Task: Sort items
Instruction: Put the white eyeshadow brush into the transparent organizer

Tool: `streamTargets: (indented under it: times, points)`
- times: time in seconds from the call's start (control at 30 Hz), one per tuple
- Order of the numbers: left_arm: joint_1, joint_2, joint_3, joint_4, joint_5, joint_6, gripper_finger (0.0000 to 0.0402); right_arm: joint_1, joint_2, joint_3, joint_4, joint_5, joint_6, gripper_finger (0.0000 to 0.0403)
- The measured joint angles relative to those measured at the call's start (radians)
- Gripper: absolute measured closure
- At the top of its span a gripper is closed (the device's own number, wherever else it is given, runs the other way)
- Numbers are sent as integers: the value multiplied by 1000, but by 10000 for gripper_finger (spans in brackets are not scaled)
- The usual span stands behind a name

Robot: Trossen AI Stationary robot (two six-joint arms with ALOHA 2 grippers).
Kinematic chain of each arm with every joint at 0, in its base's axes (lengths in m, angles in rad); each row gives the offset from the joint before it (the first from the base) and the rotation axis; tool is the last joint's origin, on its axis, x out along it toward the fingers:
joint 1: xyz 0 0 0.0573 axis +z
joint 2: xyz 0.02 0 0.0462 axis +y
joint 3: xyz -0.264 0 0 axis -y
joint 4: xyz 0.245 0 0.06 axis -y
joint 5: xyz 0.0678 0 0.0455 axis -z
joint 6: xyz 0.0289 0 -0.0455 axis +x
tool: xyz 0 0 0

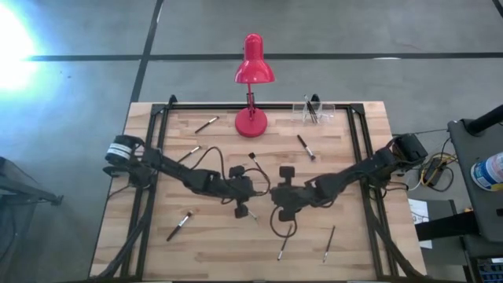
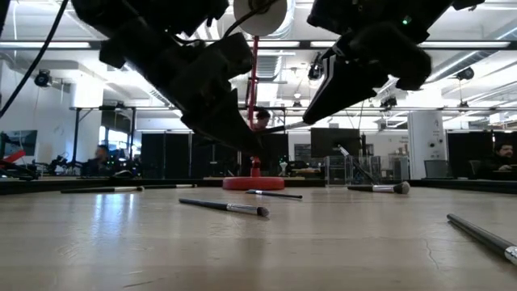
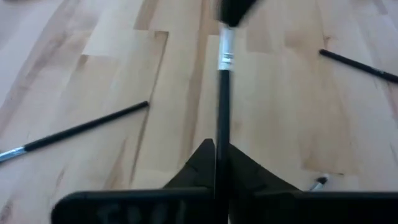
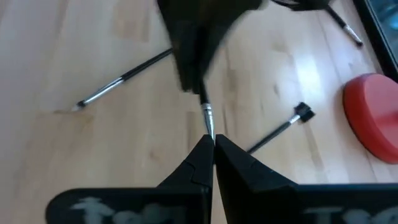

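My two grippers meet above the table's middle, both shut on one dark-handled brush (image 3: 222, 93) with a silvery ferrule (image 4: 207, 115). The left gripper (image 3: 221, 148) is at its handle and the right gripper (image 4: 211, 140) at its ferrule end. In the high view the left gripper (image 1: 253, 196) and right gripper (image 1: 275, 196) nearly touch. In the low view the brush (image 2: 279, 128) spans the short gap between them, above the table. Other brushes lie flat on the wood (image 1: 179, 226), (image 1: 284, 246), (image 1: 328, 244), (image 1: 306, 146), (image 1: 207, 124). My left gripper pinches the brush's dark handle (image 3: 222, 134) between its two fingers, which lie along the brush. The brush sticks out ahead of the fingers, lifted clear of the table. My right gripper pinches the same brush just past the ferrule (image 4: 209, 129), at the bristle end, between its two fingertips. It comes from the table's right side, opposite the left gripper. The fingers hide the bristle tip.
A red desk lamp (image 1: 253, 71) stands at the far middle of the table. A clear holder (image 1: 314, 112) with brushes in it stands at the far right. One short black-headed brush (image 4: 292, 121) lies near the lamp's base (image 4: 373, 115). Black frame rails run along both sides.
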Motion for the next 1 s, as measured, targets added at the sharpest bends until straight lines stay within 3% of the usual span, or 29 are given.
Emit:
streamTargets:
  times: [0.2, 0.33, 0.47, 0.63, 0.8, 0.9, 1.0]
  points:
    - [31, 0, -100, 175, -16, 1, 396, 13, -15, -1, -92, 99, 30, 382]
    - [71, -1, -201, 424, -12, 9, 397, 17, -63, -22, -161, 172, 73, 369]
    - [99, -1, -304, 730, 3, 32, 398, 19, -148, -125, -115, 234, 108, 374]
    - [106, -1, -383, 1037, 8, 77, 399, -6, -260, -368, 345, 187, 25, 392]
    - [107, -1, -364, 1090, 33, 106, 399, -76, -288, -574, 961, 25, -47, 393]
    - [107, -1, -336, 1084, 38, 127, 399, -128, -285, -612, 1126, -132, -49, 383]
    - [108, -1, -308, 1078, 60, 139, 399, -161, -288, -616, 1183, -202, -41, 363]
